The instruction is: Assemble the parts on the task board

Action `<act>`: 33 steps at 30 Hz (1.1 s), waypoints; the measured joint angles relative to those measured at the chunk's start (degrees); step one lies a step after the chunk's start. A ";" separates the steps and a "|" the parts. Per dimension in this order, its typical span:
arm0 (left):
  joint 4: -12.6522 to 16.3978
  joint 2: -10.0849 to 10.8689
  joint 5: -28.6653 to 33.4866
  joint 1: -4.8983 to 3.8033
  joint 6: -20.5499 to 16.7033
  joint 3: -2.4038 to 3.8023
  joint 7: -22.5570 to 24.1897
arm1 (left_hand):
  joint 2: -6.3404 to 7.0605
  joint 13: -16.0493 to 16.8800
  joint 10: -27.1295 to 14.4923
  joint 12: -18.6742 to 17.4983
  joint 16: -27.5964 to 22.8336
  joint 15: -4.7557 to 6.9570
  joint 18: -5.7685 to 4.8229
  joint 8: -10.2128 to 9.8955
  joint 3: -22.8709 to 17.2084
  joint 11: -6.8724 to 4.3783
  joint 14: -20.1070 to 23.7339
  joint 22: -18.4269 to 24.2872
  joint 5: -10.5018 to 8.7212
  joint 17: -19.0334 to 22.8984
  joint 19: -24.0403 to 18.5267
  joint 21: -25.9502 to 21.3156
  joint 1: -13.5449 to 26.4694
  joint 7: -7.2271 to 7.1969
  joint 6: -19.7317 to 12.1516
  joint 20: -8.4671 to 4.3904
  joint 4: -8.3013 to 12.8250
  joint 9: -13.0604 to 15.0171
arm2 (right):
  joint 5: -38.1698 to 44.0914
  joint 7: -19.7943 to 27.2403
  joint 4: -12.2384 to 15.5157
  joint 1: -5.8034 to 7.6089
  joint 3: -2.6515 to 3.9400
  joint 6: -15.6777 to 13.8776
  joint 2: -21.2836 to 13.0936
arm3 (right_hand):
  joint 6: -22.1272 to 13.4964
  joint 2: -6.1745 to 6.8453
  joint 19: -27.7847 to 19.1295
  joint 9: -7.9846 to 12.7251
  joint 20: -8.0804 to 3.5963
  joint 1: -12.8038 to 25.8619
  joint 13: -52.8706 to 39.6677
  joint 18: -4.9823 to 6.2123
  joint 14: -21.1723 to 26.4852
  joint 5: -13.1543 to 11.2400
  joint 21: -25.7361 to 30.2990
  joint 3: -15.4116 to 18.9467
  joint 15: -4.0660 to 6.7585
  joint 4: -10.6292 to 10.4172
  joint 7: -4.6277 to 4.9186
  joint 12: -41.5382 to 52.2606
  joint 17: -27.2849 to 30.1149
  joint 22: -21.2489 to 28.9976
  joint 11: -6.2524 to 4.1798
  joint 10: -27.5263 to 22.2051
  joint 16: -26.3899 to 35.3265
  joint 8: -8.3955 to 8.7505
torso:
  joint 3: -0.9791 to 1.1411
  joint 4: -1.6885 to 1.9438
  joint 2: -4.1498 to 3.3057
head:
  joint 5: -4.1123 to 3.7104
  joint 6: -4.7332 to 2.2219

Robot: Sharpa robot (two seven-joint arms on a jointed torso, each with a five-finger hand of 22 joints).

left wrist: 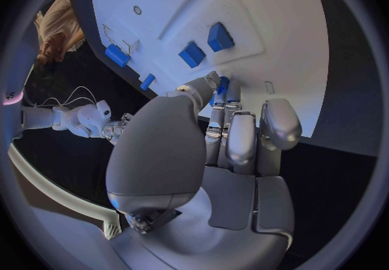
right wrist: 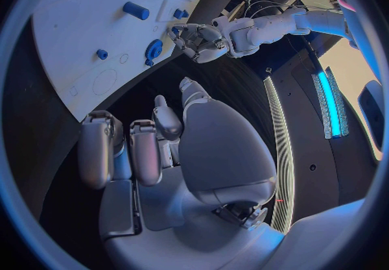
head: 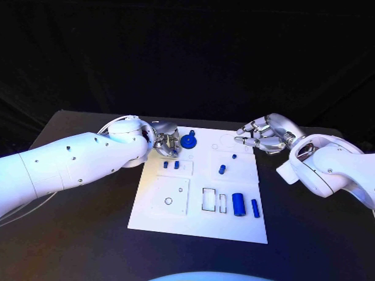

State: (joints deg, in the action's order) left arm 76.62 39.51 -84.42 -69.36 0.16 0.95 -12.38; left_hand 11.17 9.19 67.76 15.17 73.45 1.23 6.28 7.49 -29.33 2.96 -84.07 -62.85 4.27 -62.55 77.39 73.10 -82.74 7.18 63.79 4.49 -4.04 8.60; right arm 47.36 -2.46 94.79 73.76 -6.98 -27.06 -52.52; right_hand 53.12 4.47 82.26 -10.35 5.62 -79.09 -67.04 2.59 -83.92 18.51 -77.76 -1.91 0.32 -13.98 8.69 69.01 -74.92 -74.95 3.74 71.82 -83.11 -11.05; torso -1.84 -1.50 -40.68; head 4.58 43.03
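The task board (head: 158, 225), a white rectangular plate with shallow recessed panels and outlined cut-outs, lies on the black surface (head: 78, 240) with its near edge closest to the camera. At about seven o'clock on it sits a square panel with a small ring hole (head: 169, 201); toward five o'clock stand two rectangular slots, then a thick blue cylinder (head: 238, 204) and, just beside it, a thinner blue peg (head: 255, 208). In the middle, two small blue blocks (head: 171, 165) stand side by side, with a short blue pin (head: 222, 170) to their right and a tiny blue stud (head: 235, 156) beyond it. At eleven o'clock a round blue knob-like part (head: 188, 141) stands on the board. The left hand (head: 164, 142) rests at the board's far left corner, just beside that round part; its fingers (left wrist: 231, 128) are curled together with a small blue piece (left wrist: 221, 85) between their tips, though how firmly it is pinched I cannot tell. The right hand (head: 265, 136) hovers at one o'clock over the board's far right corner, its fingers (right wrist: 122, 153) bent inward with nothing in them.
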 measured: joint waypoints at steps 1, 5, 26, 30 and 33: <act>-0.01 -0.01 0.02 0.00 0.04 0.00 -0.03 | 0.00 0.00 0.00 -0.10 0.00 0.00 0.00 0.00 0.00 0.00 0.00 0.00 0.00 0.02 0.00 0.00 0.00 0.00 0.00 0.00 0.00 0.00 | 0.00 0.00 0.00 0.00 0.00 0.00 0.00 | 0.00 0.00 0.00 0.00 0.00 0.00 0.00 0.00 0.00 0.00 0.00 0.00 0.00 0.00 0.00 0.00 0.00 0.00 0.00 0.00 0.00 0.00 | 0.00 0.00 0.00 | 0.00 0.01; -0.05 -0.02 0.08 0.02 0.14 -0.02 -0.12 | 0.39 0.00 -0.22 -0.38 0.00 0.00 0.00 -0.01 0.00 0.22 0.00 0.19 0.02 0.10 -0.20 -0.22 0.39 0.00 0.00 -0.20 0.00 -0.06 | 0.00 0.01 0.01 0.00 0.00 0.00 -0.01 | 0.00 0.00 0.00 0.00 0.00 0.00 0.00 0.00 0.00 0.00 0.00 0.00 0.00 0.00 0.00 0.00 0.00 0.00 0.00 0.00 0.00 0.00 | 0.01 0.03 0.00 | -0.04 0.01; -0.07 -0.03 0.40 0.10 0.23 -0.09 -0.40 | 1.42 -0.30 -2.57 -2.19 0.00 -0.42 0.00 -2.47 0.13 0.90 0.43 0.38 0.03 0.70 -0.41 -0.22 1.87 0.16 -2.71 0.00 -0.44 -0.94 | -0.01 0.02 -0.04 0.00 0.01 -0.01 0.00 | 0.00 0.00 0.00 -0.01 0.00 0.00 0.00 0.00 0.00 0.00 0.00 0.00 0.00 0.00 0.00 0.00 0.01 0.02 0.00 0.00 0.00 0.00 | 0.02 0.04 0.01 | -0.02 0.02; -0.07 0.01 0.44 0.10 0.24 -0.09 -0.51 | 1.42 -0.30 -2.57 -2.19 0.00 -0.43 0.00 -2.53 0.13 0.91 0.43 0.38 0.03 0.71 -0.41 -0.22 1.87 0.09 -2.78 0.00 -0.44 -0.94 | -0.02 0.03 -0.05 0.00 -0.01 -0.01 0.00 | 0.00 0.00 0.00 -0.01 0.00 0.00 0.00 0.00 0.00 0.00 0.00 0.00 0.00 0.00 0.00 0.00 0.01 0.02 0.00 0.00 0.00 0.00 | 0.02 0.05 0.01 | -0.02 0.03; -0.07 0.07 0.46 0.10 0.26 -0.09 -0.62 | 1.42 -0.30 -2.59 -2.19 0.00 -0.43 0.00 -2.52 0.13 0.94 0.42 0.38 0.03 0.70 -0.41 -0.22 1.87 0.09 -2.78 0.00 -0.44 -0.94 | -0.03 0.03 -0.07 0.00 -0.01 -0.01 0.00 | 0.00 0.00 0.00 -0.01 0.00 -0.01 0.00 0.00 0.00 0.00 0.00 0.00 0.00 0.00 0.00 0.00 0.01 0.02 0.00 0.00 0.00 0.00 | 0.02 0.04 0.01 | -0.01 0.04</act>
State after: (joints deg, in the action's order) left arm 76.55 39.58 -83.96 -69.26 0.42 0.86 -13.00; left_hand 12.60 8.89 65.17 12.98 73.45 0.80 6.29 4.97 -29.20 3.89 -83.64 -62.47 4.30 -61.85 76.98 72.88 -80.87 7.27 61.01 4.50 -4.48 7.66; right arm 47.33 -2.43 94.72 73.76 -6.99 -27.07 -52.53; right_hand 53.13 4.47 82.26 -10.37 5.62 -79.10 -67.04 2.59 -83.92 18.51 -77.76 -1.91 0.32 -13.98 8.69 69.01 -74.91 -74.93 3.74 71.82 -83.11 -11.05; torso -1.82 -1.46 -40.68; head 4.57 43.07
